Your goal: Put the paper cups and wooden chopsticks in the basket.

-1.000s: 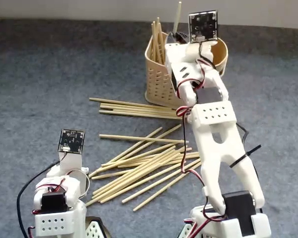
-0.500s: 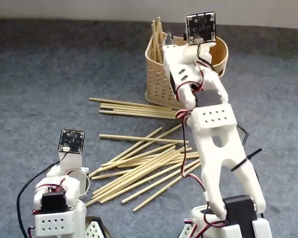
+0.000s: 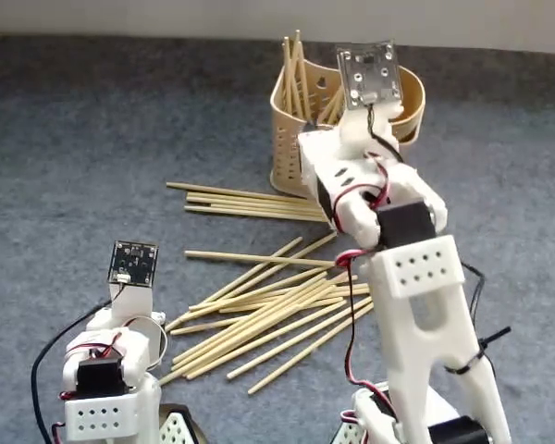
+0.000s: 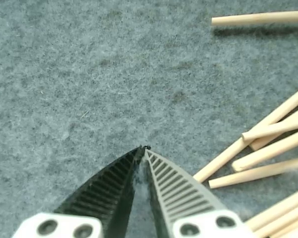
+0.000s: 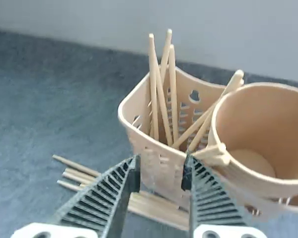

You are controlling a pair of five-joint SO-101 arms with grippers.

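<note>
A beige slotted basket (image 3: pixel 291 157) stands at the far side of the grey carpet with several wooden chopsticks (image 3: pixel 296 69) upright in it and a paper cup (image 3: pixel 413 97) in its right part. My right gripper (image 5: pixel 161 158) hangs open and empty just in front of the basket (image 5: pixel 154 134), above its near wall; the paper cup (image 5: pixel 253 134) lies tilted beside the sticks. Many loose chopsticks (image 3: pixel 268 314) lie fanned out mid-carpet. My left gripper (image 4: pixel 144 148) is shut on nothing, tips close to the carpet, with chopstick ends (image 4: pixel 268 144) beside it.
Four more chopsticks (image 3: pixel 250 203) lie in a row just in front of the basket. The right arm (image 3: pixel 388 222) rises tall over the right side of the pile. The left arm (image 3: pixel 111 370) sits at the near left. Bare carpet stretches to the left.
The right arm has pulled back from over the basket toward the near side. The chopstick it held upright above the basket is gone from its gripper, and more sticks lean inside the basket.
</note>
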